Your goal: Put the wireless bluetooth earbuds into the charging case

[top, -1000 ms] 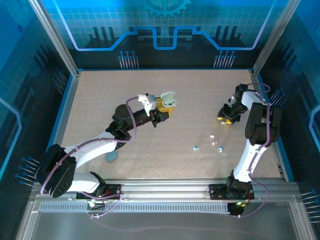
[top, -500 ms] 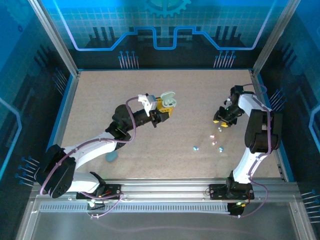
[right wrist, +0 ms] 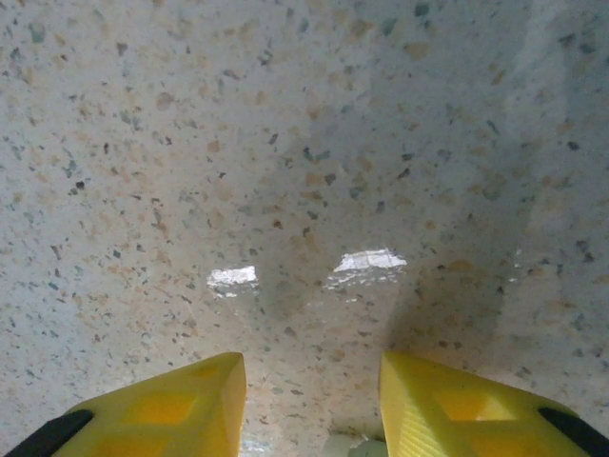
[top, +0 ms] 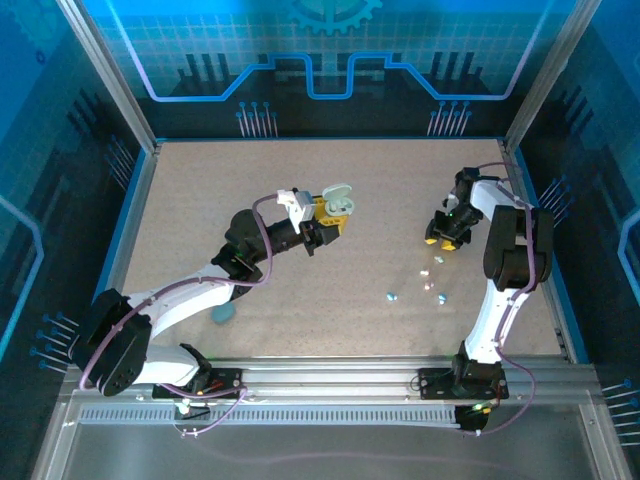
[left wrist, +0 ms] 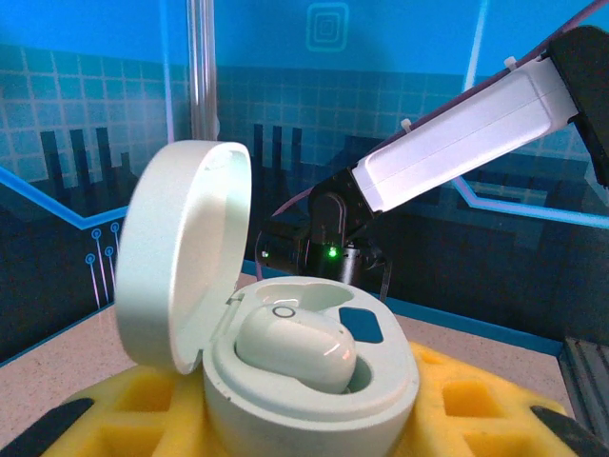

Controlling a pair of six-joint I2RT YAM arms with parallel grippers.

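Earbuds [top: 425, 272]: loose on table [top: 200, 200], just toward the bases from right gripper [top: 445, 240], jaws spread over bare surface; right arm nearer. Case [left wrist: 314, 381]: lid up, pinched by left gripper [top: 325, 214], well apart leftward.

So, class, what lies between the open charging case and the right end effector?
Nothing; the top view shows bare table between charging case and right end effector.
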